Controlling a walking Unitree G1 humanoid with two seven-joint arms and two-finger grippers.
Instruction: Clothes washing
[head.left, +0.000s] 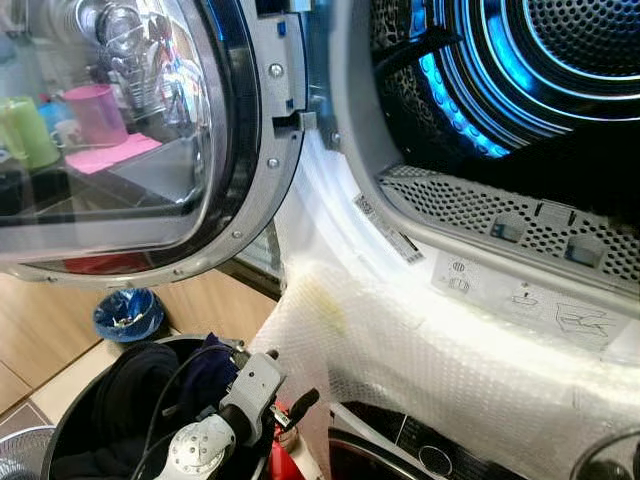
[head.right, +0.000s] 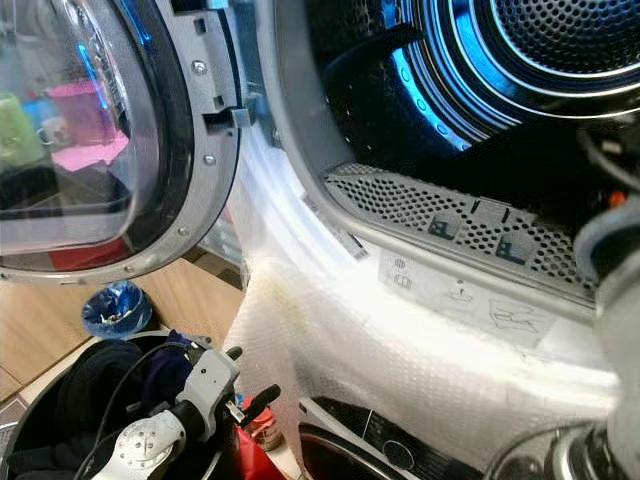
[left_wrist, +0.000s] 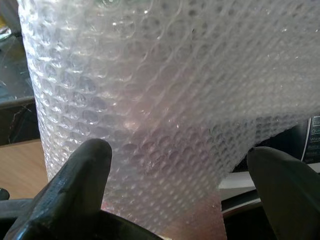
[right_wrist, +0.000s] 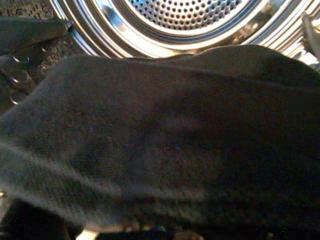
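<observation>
The machine's drum stands open, lit blue inside, and its round glass door is swung out to the left. A black basket at the lower left holds dark clothes. My left gripper hovers open beside the basket, close to the bubble wrap on the machine's front, with nothing between its fingers. My right arm reaches toward the drum's mouth. In the right wrist view a dark garment lies across the camera, with the drum's perforated back wall behind it.
Bubble wrap covers the front below the drum opening. A second machine's dark panel with a dial sits underneath. A blue bag lies on the wooden floor behind the basket. Something red shows beside the basket.
</observation>
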